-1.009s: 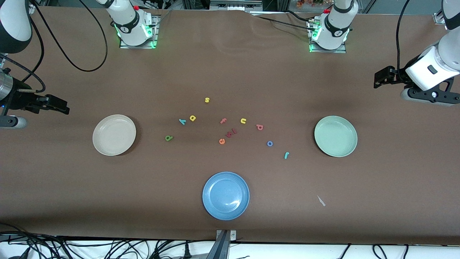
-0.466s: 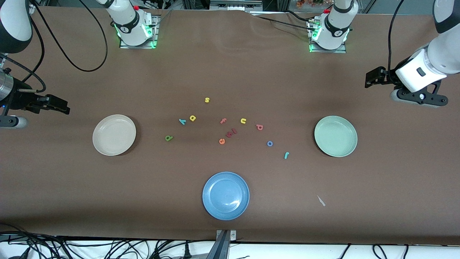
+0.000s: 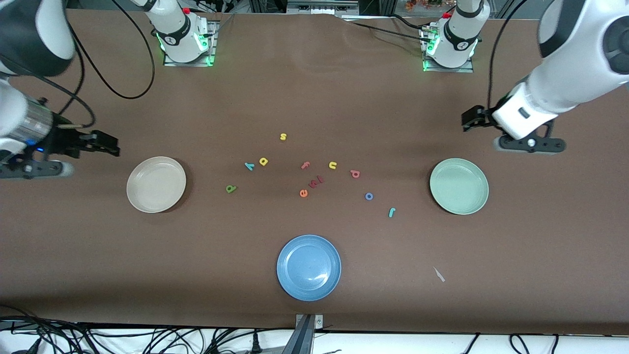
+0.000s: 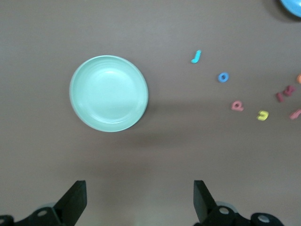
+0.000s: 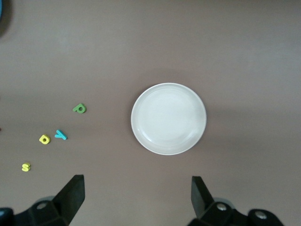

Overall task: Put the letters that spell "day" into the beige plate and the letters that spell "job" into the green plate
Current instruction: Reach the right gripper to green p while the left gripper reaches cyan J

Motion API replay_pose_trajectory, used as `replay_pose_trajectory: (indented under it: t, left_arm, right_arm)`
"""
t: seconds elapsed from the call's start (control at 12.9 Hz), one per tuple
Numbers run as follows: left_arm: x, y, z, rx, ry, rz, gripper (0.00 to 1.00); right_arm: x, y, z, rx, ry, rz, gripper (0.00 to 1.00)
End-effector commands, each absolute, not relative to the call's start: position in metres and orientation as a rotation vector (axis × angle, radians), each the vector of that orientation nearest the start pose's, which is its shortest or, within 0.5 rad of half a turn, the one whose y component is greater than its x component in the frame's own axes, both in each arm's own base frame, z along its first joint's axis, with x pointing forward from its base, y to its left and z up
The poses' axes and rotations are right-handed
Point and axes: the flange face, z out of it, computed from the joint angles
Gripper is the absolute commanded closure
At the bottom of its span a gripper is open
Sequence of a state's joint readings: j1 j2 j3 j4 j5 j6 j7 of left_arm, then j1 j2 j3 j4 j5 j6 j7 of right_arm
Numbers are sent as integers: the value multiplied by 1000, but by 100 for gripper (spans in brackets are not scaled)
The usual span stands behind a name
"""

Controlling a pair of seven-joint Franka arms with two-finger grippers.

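Note:
The beige plate [image 3: 156,184] [image 5: 168,118] lies toward the right arm's end of the table, the green plate [image 3: 459,186] [image 4: 108,93] toward the left arm's end. Between them lie the olive-green letter [image 3: 231,188] [image 5: 79,108], yellow round-bowled letter [image 3: 263,161] [image 5: 44,139], teal "y" [image 3: 249,166] [image 5: 60,135], pinkish-red letter [image 3: 355,173] [image 4: 237,106], blue "o" [image 3: 369,196] [image 4: 223,77] and teal "j" [image 3: 391,212] [image 4: 196,57]. My left gripper [image 3: 468,119] [image 4: 139,188] hangs open over bare table beside the green plate. My right gripper [image 3: 105,145] [image 5: 137,183] hangs open over bare table beside the beige plate. Both hold nothing.
A blue plate [image 3: 308,267] sits nearest the front camera. Other loose letters lie among the task's: yellow "s" [image 3: 283,136], pink "f" [image 3: 305,165], yellow "u" [image 3: 332,165], orange-red "e" [image 3: 303,193], dark red pieces [image 3: 317,182]. A small pale scrap [image 3: 439,274] lies near the front edge.
Both arms have swung in from the table's ends toward their plates, the left arm farther than the right. No letter or plate has moved.

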State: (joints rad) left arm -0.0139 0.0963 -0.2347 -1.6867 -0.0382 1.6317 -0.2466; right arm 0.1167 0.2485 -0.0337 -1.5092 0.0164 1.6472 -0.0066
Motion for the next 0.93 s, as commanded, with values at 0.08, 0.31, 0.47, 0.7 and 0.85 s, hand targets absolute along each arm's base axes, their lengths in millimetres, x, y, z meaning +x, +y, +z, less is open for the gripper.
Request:
replay_pose_trajectory:
  t: [0.08, 0.31, 0.47, 0.7, 0.85]
  left_arm:
    - [566, -185, 491, -3169, -149, 257, 0]
    - [576, -207, 456, -3179, -111, 299, 0]
    - [582, -219, 431, -3187, -81, 320, 0]
    - [598, -226, 389, -3204, -55, 343, 0]
    - [612, -226, 369, -3215, -68, 368, 0]
  right_arm:
    - [643, 85, 449, -3116, -191, 289, 0]
    - [649, 131, 397, -3074, -201, 339, 0]
    - [656, 145, 360, -2993, 127, 380, 0]
    - [657, 181, 318, -3003, 478, 375, 0]
    - [653, 211, 301, -2995, 687, 359, 0]
